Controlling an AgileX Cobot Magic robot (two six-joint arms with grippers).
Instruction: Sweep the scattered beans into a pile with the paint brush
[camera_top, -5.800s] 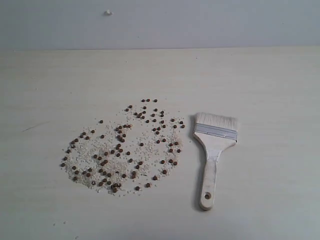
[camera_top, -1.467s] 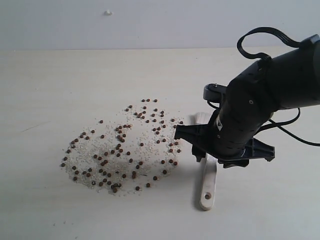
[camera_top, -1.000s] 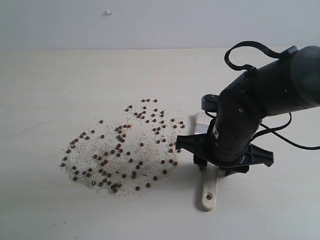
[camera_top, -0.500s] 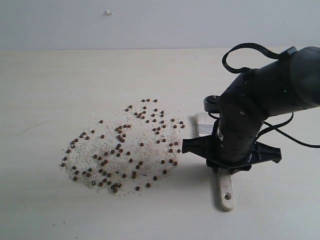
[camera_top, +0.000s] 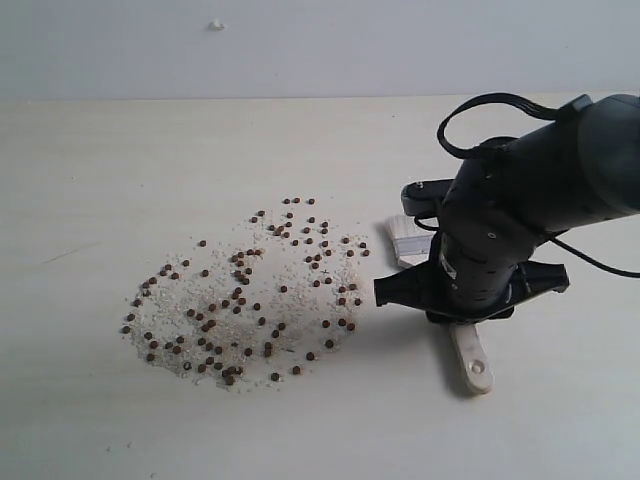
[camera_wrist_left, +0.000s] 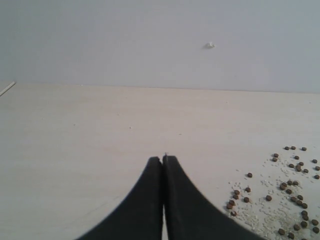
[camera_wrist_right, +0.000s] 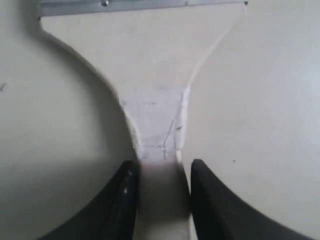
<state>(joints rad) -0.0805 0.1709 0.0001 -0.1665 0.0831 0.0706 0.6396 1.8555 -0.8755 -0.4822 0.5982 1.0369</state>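
The jaws of my right gripper (camera_wrist_right: 162, 172) pinch the thin neck of the paint brush (camera_top: 470, 358), on the bench (camera_top: 150, 150) just beside the beans (camera_top: 240, 295), so I fear it swivels once it drags through them.

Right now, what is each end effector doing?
Left end effector: closed, empty.
Right end effector: closed on the brush, at its handle.

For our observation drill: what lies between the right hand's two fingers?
The narrow handle neck of the paint brush lies between the fingers of the right hand; the right wrist view shows it.
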